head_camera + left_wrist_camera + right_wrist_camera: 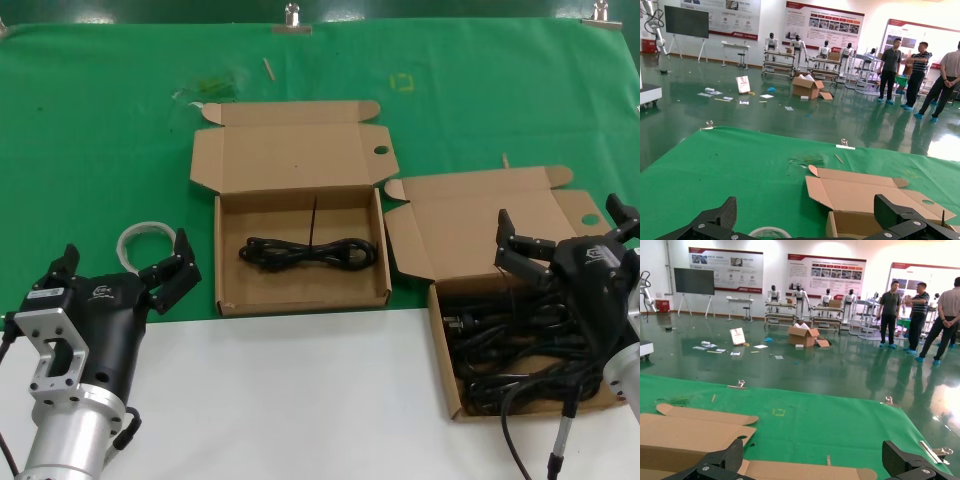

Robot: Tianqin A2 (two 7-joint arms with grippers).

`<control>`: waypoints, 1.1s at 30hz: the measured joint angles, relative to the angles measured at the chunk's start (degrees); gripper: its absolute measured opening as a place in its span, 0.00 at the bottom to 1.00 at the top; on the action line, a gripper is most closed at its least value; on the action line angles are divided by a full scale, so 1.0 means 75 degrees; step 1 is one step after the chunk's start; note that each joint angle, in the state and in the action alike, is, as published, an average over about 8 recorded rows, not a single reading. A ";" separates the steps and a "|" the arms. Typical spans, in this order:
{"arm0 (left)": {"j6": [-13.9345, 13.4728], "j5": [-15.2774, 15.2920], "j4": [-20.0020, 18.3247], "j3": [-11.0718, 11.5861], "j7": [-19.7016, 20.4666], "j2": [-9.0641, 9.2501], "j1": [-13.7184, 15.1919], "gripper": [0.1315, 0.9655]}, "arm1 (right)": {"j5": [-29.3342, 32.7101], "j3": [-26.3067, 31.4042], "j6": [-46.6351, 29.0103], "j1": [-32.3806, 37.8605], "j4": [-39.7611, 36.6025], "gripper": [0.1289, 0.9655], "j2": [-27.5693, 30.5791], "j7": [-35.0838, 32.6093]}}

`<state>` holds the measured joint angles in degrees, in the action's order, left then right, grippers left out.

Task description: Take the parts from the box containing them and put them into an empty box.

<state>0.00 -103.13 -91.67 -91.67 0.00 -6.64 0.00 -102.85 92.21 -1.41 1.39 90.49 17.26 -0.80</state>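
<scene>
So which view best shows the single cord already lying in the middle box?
The head view: the cord lies in full on the floor of the middle box. The left wrist view catches only that box's lid and rim, not the cord. The right wrist view shows only flaps.

one cord (308,252) in left box (228,292)

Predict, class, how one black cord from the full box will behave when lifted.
Probably floppy: the cords lie in slack loops. Likely to snag, being tangled together under the open right gripper. Unlikely to roll, like the flat bundle in the other box.
</scene>
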 joint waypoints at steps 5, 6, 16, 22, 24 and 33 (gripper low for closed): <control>0.0000 0.0000 0.0000 0.0000 0.0000 0.0000 0.0000 1.00 | 0.0000 0.0000 0.0000 0.0000 0.0000 1.00 0.0000 0.0000; 0.0000 0.0000 0.0000 0.0000 0.0000 0.0000 0.0000 1.00 | 0.0000 0.0000 0.0000 0.0000 0.0000 1.00 0.0000 0.0000; 0.0000 0.0000 0.0000 0.0000 0.0000 0.0000 0.0000 1.00 | 0.0000 0.0000 0.0000 0.0000 0.0000 1.00 0.0000 0.0000; 0.0000 0.0000 0.0000 0.0000 0.0000 0.0000 0.0000 1.00 | 0.0000 0.0000 0.0000 0.0000 0.0000 1.00 0.0000 0.0000; 0.0000 0.0000 0.0000 0.0000 0.0000 0.0000 0.0000 1.00 | 0.0000 0.0000 0.0000 0.0000 0.0000 1.00 0.0000 0.0000; 0.0000 0.0000 0.0000 0.0000 0.0000 0.0000 0.0000 1.00 | 0.0000 0.0000 0.0000 0.0000 0.0000 1.00 0.0000 0.0000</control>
<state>0.00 -103.13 -91.67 -91.67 0.00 -6.64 0.00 -102.85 92.21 -1.41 1.39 90.49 17.26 -0.80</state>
